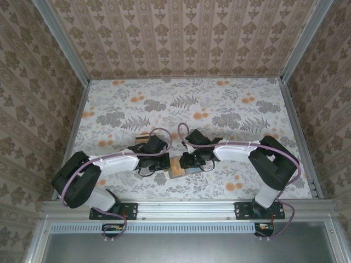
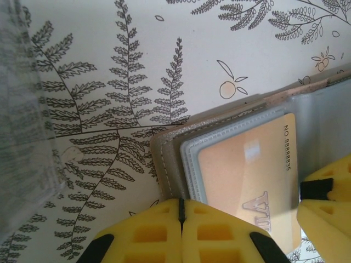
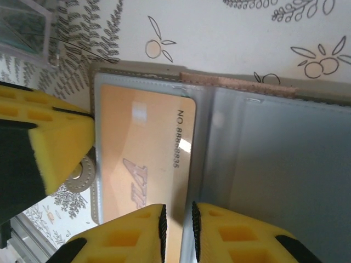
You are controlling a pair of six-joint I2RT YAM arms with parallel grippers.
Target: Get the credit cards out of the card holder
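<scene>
Credit card [image 3: 142, 159]: inner long edge under right pincer [image 3: 178, 224], slightly parted, grip unclear; left pincer [image 2: 181, 216] together at card holder [image 3: 274, 164] outer edge.

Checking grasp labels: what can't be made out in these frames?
- Top view: card holder mostly hidden under both wrists, too small for detail.
- Right wrist view: fingers of the right gripper cover what lies between them, credit card or pocket edge.
- Left wrist view: left gripper covers the card holder's near edge; clear tray blurred, cut off by the frame's left edge.
</scene>
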